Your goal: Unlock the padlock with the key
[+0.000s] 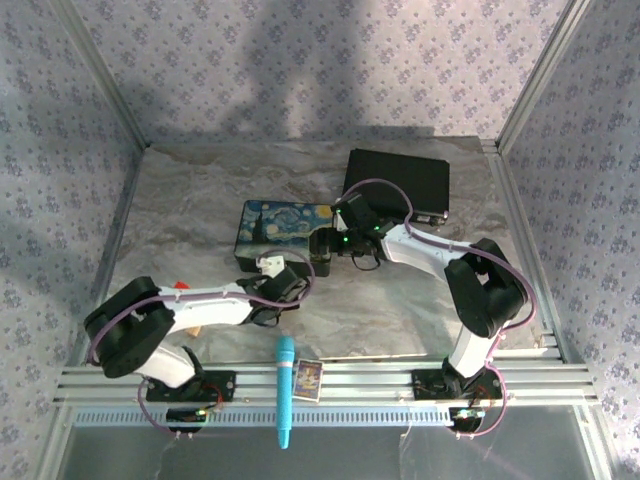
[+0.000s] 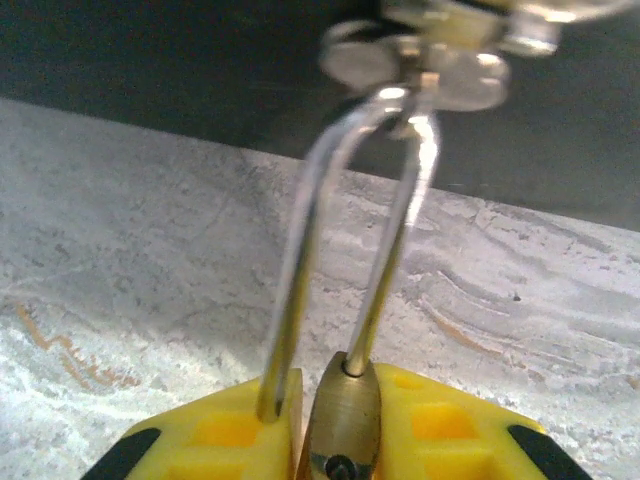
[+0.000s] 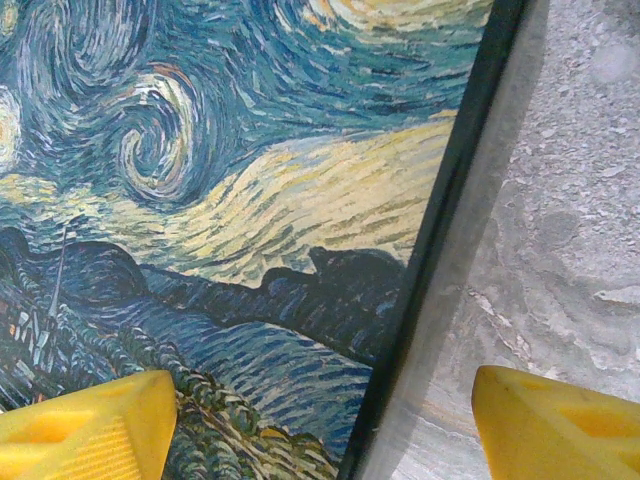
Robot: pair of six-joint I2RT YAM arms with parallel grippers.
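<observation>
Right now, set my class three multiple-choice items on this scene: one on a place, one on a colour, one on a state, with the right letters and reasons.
1. Where is the padlock? A. between the left fingers; B. on a shelf; C. in a bowl.
2. What colour is the padlock's body? A. red; B. brass-gold; C. green.
3. How do the right fingers stand? A. shut tight; B. shut on a cloth; C. wide open.
Answers: 1 A, its body sits between them in the left wrist view; 2 B, the metal shows brass-gold; 3 C, they stand apart, one over the painted box, one over the table.
</observation>
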